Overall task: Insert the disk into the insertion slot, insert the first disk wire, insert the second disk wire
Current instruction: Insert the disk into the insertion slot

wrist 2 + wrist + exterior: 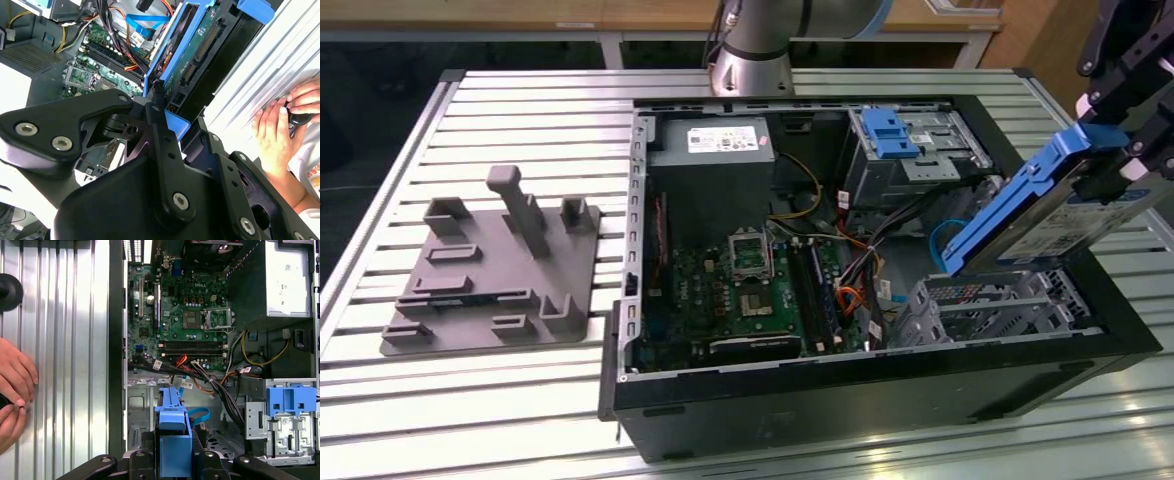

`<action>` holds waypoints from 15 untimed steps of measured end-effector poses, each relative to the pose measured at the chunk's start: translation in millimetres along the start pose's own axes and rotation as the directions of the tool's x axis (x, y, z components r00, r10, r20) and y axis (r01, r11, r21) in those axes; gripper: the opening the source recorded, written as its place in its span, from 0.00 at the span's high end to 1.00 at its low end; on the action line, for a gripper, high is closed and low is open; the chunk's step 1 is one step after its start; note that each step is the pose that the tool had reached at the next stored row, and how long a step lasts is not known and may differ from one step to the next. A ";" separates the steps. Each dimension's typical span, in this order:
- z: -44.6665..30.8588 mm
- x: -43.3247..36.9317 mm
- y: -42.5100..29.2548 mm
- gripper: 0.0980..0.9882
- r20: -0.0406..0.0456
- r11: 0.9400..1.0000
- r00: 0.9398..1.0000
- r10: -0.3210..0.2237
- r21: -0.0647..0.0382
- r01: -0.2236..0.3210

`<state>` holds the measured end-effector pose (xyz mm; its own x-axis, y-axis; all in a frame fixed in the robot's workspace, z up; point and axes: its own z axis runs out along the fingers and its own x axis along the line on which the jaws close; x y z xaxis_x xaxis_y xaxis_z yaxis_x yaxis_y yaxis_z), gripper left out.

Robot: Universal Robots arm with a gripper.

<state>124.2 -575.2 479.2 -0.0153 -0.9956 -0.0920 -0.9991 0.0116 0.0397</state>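
Note:
My gripper [1110, 160] is shut on the upper end of the disk [1047, 215], a silver-grey drive in a bright blue carrier. The disk hangs tilted, its lower end just above the insertion slot [994, 305], a small perforated grey cage at the case's near corner on the exterior view's right. In the second wrist view the disk [197, 50] runs out from the black gripper body toward the case interior. In the first wrist view the blue carrier [172, 437] sits between the fingers. A blue flat cable [201, 415] and a bundle of coloured wires [220, 390] lie loose beside the slot.
The open computer case [854, 395] lies on a slatted metal table [520, 110]. Inside are the motherboard [747, 290], a power supply [714, 140] and a larger bay with a blue latch [887, 135]. A grey fixture plate [494, 270] stands at the exterior view's left. A person's hands [12, 385] rest beside the case.

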 end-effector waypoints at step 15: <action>6.6 0.6 -0.4 0.70 0.000 1.000 1.000 0.000 0.000 0.000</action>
<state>124.3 -575.2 472.5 -0.0151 -0.9956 -0.0921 -0.9991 0.0114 0.0397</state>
